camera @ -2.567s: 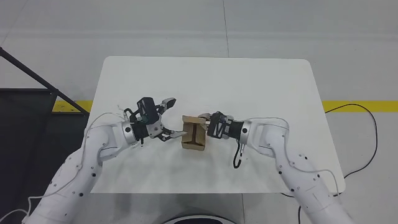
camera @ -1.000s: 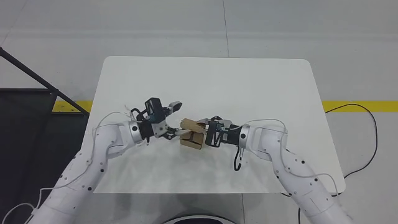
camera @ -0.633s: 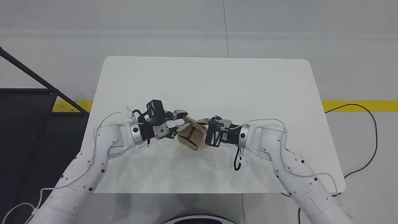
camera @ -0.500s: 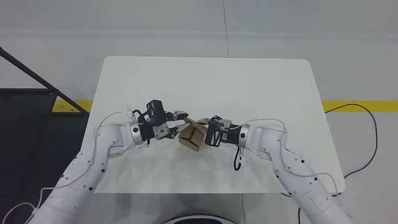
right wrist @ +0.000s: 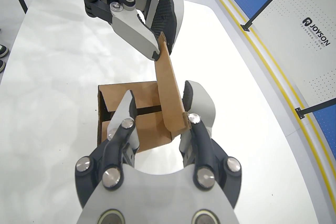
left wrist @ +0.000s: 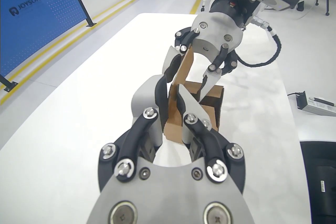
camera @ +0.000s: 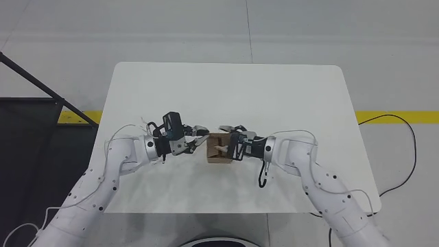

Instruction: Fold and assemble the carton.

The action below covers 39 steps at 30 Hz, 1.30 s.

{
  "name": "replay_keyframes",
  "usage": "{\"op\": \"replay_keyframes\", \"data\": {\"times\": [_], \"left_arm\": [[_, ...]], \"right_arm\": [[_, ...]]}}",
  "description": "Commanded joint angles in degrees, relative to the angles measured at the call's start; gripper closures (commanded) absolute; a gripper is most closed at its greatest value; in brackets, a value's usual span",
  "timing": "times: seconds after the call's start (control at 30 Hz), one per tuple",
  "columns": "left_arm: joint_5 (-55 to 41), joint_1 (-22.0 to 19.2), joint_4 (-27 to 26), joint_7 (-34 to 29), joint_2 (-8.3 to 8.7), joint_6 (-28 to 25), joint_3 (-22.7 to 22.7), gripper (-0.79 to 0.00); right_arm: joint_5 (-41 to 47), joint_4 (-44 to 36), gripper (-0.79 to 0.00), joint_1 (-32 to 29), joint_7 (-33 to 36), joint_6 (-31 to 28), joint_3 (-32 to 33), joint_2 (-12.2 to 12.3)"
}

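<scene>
The carton (camera: 219,149) is a small brown cardboard box, open on top, held in the air above the middle of the white table (camera: 274,96). One long flap (right wrist: 168,93) stands up from its side. My left gripper (camera: 198,139) is shut on the tip of that flap (left wrist: 181,70); the pinch shows in the left wrist view (left wrist: 172,89) and in the right wrist view (right wrist: 160,47). My right gripper (camera: 230,145) is open on the opposite side of the carton (right wrist: 143,97). It straddles the flap's base (right wrist: 160,89), one finger inside the box and the other outside the flap.
The two grippers face each other closely over the carton. Bare tabletop lies all around. A grey power unit (left wrist: 317,104) with a black cable lies beyond the table's edge. Blue barrier panels (left wrist: 39,4) stand farther off.
The left gripper came in from open and shut on the flap's tip. The carton, held tilted half a second ago, now hangs level and square, slightly to the right.
</scene>
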Motion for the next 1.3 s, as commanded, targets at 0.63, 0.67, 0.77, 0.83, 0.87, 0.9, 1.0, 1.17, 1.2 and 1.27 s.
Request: {"op": "replay_keyframes", "data": {"times": [0.63,0.67,0.77,0.83,0.87,0.9,1.0,1.17,1.2,1.27], "left_arm": [[1.65,0.00,-0.99,1.57,0.05,-0.49,0.15,-0.320],[1.81,0.01,-1.13,1.72,0.05,-0.57,0.18,-0.320],[2.82,0.06,-1.71,2.41,0.12,-1.02,0.28,-0.329],[3.89,0.14,-2.09,3.03,0.18,-1.34,0.40,-0.339],[4.48,0.15,-2.28,3.36,0.22,-1.59,0.49,-0.339],[4.97,0.18,-2.33,3.71,0.25,-1.66,0.52,-0.342],[6.06,0.20,-2.36,4.71,0.32,-2.00,0.64,-0.342],[8.25,-0.04,-2.43,6.39,0.50,-3.10,0.91,-0.348],[8.69,-0.03,-2.43,6.85,0.54,-3.31,1.01,-0.363],[9.37,-0.02,-2.28,7.64,0.60,-3.44,1.12,-0.376]], "right_arm": [[3.23,-1.73,-0.785,-5.39,-5.98,-1.20,6.10,1.87],[3.33,-1.69,-0.785,-5.68,-6.32,-1.04,6.37,1.95],[3.77,-1.65,-0.785,-6.62,-7.66,-0.80,7.28,2.21],[3.93,-1.65,-0.785,-7.21,-8.38,-0.83,7.85,2.40],[3.81,-1.71,-0.785,-7.45,-8.60,-0.89,8.10,2.50],[3.77,-1.68,-0.785,-7.75,-8.76,-0.91,8.34,2.59],[3.42,-1.44,-0.785,-8.66,-8.50,-0.98,8.85,2.86],[3.34,-0.77,-0.785,-10.19,-8.68,-1.24,9.91,3.31],[3.33,-0.70,-0.785,-10.57,-8.82,-1.40,10.21,3.43],[3.24,-0.85,-0.785,-11.36,-9.09,-1.56,10.85,3.68]]}}
